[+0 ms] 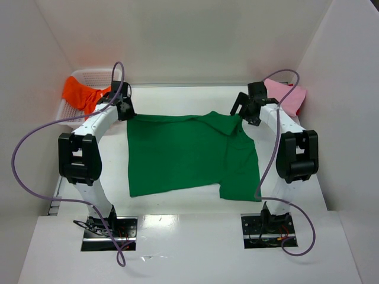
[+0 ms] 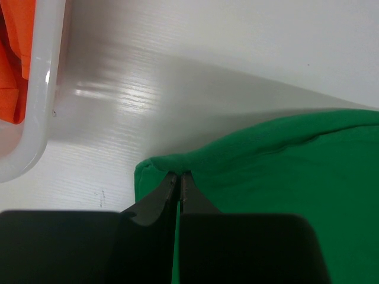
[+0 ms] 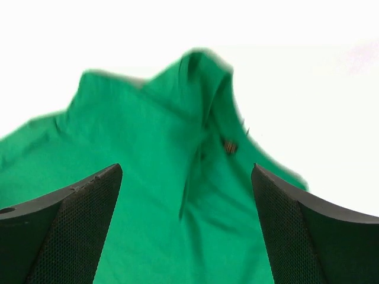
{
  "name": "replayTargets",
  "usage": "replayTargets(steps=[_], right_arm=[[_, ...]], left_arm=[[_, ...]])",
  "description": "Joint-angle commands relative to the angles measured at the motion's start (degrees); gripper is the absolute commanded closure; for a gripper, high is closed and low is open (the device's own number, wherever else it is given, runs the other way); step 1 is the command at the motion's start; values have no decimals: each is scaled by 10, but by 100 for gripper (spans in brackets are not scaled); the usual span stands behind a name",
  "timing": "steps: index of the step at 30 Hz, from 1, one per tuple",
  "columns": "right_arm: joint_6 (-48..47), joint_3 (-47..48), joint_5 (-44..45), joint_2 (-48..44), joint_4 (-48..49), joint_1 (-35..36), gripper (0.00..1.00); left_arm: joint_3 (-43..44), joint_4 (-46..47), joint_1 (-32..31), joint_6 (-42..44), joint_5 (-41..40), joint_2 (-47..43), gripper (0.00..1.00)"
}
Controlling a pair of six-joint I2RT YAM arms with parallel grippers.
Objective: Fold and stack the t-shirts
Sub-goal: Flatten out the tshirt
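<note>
A bright green t-shirt (image 1: 183, 154) lies spread on the white table, its far right part bunched and folded over. My left gripper (image 1: 125, 110) is at its far left corner, shut on the cloth edge (image 2: 155, 165) in the left wrist view. My right gripper (image 1: 243, 110) hovers open above the shirt's far right corner; green cloth (image 3: 177, 177) fills the space between its fingers (image 3: 77, 219). An orange t-shirt (image 1: 80, 93) lies in the basket at the far left. A pink t-shirt (image 1: 285, 94) lies at the far right, with a sliver of red beneath it.
A white plastic mesh basket (image 1: 95, 76) stands at the far left corner; its rim (image 2: 41, 89) shows close to my left gripper. White walls enclose the table on three sides. The arm bases are bolted at the near edge.
</note>
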Motion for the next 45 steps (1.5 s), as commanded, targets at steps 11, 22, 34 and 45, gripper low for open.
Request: replayTargets(steps=[11, 22, 34, 45], right_arm=[[-31, 81, -19, 102, 49, -16, 27], [-26, 70, -39, 96, 60, -16, 51], [-20, 82, -51, 109, 37, -16, 56], [-20, 79, -56, 105, 30, -16, 100]], left_arm=[[15, 9, 4, 7, 0, -14, 100], [25, 3, 4, 2, 0, 2, 100], [25, 3, 4, 2, 0, 2, 100], [25, 3, 4, 7, 5, 7, 100]])
